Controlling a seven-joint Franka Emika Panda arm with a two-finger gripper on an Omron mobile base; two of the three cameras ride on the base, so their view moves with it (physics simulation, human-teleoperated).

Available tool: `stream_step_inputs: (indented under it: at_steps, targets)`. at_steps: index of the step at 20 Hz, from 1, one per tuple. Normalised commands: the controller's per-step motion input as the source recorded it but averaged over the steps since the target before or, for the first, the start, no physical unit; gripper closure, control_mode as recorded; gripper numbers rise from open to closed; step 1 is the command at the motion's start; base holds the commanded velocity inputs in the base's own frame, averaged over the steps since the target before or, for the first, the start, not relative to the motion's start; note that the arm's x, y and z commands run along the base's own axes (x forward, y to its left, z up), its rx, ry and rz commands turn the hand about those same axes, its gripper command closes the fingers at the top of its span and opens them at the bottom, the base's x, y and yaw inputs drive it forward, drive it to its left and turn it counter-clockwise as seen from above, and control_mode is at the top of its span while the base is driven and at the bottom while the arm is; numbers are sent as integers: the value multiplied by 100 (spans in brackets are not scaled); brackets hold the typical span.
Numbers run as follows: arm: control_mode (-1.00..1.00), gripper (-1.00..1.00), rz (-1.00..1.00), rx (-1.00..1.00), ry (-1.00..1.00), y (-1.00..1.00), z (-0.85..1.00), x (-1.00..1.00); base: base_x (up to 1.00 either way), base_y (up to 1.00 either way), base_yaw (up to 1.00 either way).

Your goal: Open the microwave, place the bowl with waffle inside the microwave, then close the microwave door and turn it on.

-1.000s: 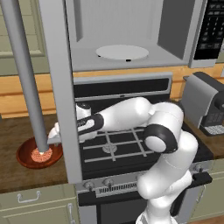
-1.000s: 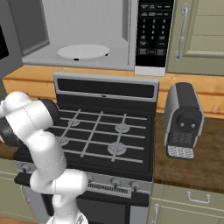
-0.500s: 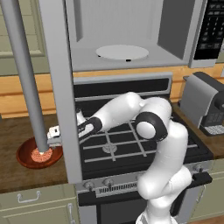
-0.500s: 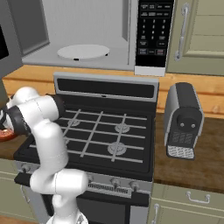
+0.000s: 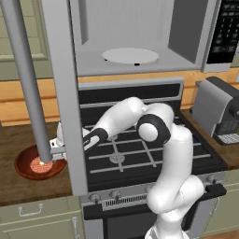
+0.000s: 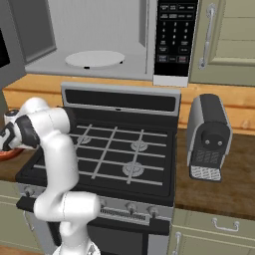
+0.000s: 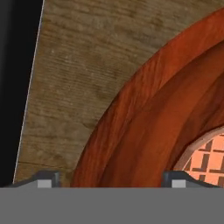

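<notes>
The microwave (image 5: 135, 42) stands open, its white turntable (image 5: 130, 55) bare. Its door (image 5: 60, 93) swings out to the left, with the grey bar handle (image 5: 25, 79) in front of the counter. The reddish-brown bowl (image 5: 28, 169) sits on the wooden counter left of the stove, with the waffle (image 5: 41, 165) in it. My gripper (image 5: 55, 151) is low at the bowl's right rim, partly hidden behind the door's edge. In the hand view the gripper (image 7: 111, 179) is open, its fingertips (image 7: 43, 179) straddling the bowl's rim (image 7: 131, 127), and the waffle (image 7: 210, 162) lies just inside.
The gas stove (image 5: 140, 149) is right of the bowl, under my arm. A grey coffee machine (image 6: 209, 137) stands on the counter right of the stove. The keypad panel (image 6: 174, 40) is at the microwave's right. A beige cabinet door (image 6: 229, 40) is beyond it.
My arm has stretched left and down from the stove's left edge, bringing the hand behind the open door to the bowl's rim. The bowl has moved slightly left.
</notes>
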Motion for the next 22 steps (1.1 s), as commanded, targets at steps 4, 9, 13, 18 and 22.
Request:
stream_step_inputs:
  at_steps: [4,9,13,18,22]
  targets:
    - [-100,100,0,-5,0,16,-9,8,0,0,0]
    - [-100,100,0,0,0,-6,0,28,0,0,0]
    - [-100,100,-1,6,10,-39,0,55,0,0,0]
    - [-100,100,-15,25,16,-98,2,64,0,0,0]
    - [-100,100,-31,50,0,-100,34,7,0,0,0]
